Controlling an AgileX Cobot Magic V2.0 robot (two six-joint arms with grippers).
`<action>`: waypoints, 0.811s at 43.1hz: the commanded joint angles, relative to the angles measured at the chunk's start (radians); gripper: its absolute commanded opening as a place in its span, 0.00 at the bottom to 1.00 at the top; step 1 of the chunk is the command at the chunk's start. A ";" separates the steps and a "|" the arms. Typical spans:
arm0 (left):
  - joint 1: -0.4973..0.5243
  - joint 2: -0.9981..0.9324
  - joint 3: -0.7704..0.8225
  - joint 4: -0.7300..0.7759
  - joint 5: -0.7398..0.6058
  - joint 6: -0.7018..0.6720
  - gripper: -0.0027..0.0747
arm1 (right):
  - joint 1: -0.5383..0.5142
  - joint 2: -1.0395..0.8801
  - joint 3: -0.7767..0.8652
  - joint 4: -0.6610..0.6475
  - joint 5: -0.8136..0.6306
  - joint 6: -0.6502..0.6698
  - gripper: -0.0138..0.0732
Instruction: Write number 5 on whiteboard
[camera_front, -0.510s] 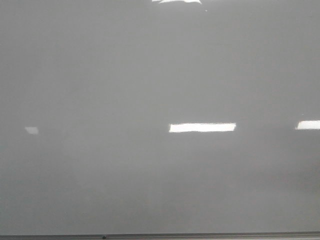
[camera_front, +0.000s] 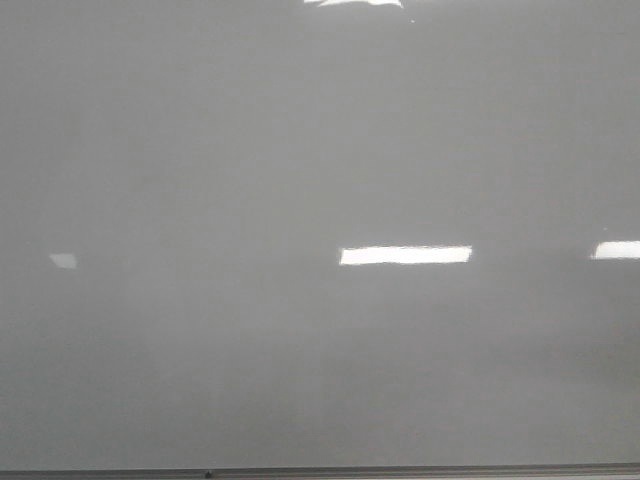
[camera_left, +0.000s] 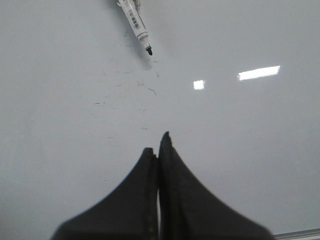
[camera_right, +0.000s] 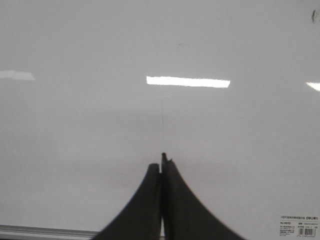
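Both claws, left gripper (camera_left: 158, 145) and right gripper (camera_right: 163, 162), clenched empty over the glossy whiteboard (camera_front: 300, 150); a marker (camera_left: 136, 22) lies there.

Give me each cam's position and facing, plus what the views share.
Front view: looks forward at the whiteboard; no robot parts visible.
Left wrist view: on the left arm, facing the board; shut left end effector, a marker lying beyond it.
Right wrist view: on the right arm, facing the board; shut right end effector, label sticker at a corner.
Shared: all three show the board with light reflections; no 5 is visible.
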 joint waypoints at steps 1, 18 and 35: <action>0.001 -0.013 0.004 -0.003 -0.076 -0.001 0.01 | -0.004 -0.019 -0.014 0.000 -0.081 -0.011 0.09; 0.001 -0.013 0.004 0.210 -0.131 0.012 0.01 | -0.004 -0.019 -0.014 0.000 -0.082 -0.011 0.09; 0.001 -0.013 0.004 0.129 -0.241 -0.010 0.01 | -0.004 -0.019 -0.014 0.000 -0.100 -0.005 0.09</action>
